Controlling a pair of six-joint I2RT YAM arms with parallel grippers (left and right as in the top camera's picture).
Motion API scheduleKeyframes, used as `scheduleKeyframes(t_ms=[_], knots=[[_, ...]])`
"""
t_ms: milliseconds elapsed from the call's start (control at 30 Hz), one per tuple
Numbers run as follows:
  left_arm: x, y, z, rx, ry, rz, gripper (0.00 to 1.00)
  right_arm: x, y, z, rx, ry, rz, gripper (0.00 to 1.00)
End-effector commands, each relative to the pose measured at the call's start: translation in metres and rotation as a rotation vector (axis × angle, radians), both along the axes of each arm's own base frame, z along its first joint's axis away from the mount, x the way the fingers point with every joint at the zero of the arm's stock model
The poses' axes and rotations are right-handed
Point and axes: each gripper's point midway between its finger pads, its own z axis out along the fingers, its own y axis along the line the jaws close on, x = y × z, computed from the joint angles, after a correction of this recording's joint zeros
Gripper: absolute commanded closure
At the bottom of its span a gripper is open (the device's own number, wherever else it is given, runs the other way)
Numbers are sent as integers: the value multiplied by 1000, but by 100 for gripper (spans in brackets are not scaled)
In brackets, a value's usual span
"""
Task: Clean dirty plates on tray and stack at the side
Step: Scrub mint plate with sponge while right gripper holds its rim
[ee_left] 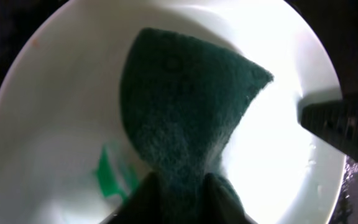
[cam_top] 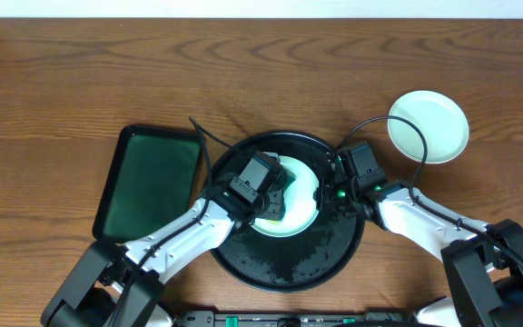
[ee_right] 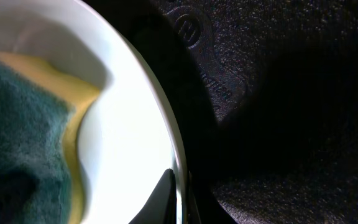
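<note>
A pale plate [cam_top: 300, 207] lies on the round black tray [cam_top: 289, 263]. My left gripper [cam_top: 271, 195] is shut on a green and yellow sponge [ee_left: 185, 106] and presses it onto the plate [ee_left: 55, 93], next to a teal smear [ee_left: 107, 177]. My right gripper [cam_top: 327, 191] is shut on the plate's right rim [ee_right: 178, 180], one finger inside and one outside. The sponge also shows in the right wrist view [ee_right: 23, 137]. A second pale plate [cam_top: 428, 125] sits on the table at the upper right, off the tray.
A dark green rectangular tray [cam_top: 152, 182] lies left of the black tray. Cables run from both wrists over the black tray's back rim. The black tray's surface [ee_right: 291, 93] is wet and speckled.
</note>
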Motion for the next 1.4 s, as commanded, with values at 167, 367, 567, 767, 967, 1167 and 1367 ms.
scheduleKeyframes(t_ms=[167, 367, 567, 767, 967, 1167, 1367], knots=[[1, -5, 5, -36, 4, 52, 93, -35, -23, -41, -135, 112, 6, 95], [12, -37, 46, -265, -31, 150, 93, -35, -23, -41, -136, 112, 6, 96], [12, -12, 9, -82, -38, 222, 93, -37, -24, -41, -139, 120, 6, 96], [9, 34, -35, 189, -42, 289, 93, -38, -25, -42, -142, 125, 7, 96], [21, 87, -25, 489, -194, 308, 93, -41, -27, -43, -156, 140, 6, 97], [32, 126, 4, 697, -349, 392, 93, -43, -29, -44, -162, 149, 5, 98], [37, 121, 29, 621, -403, 427, 93, -43, -30, -44, -166, 149, -8, 99]])
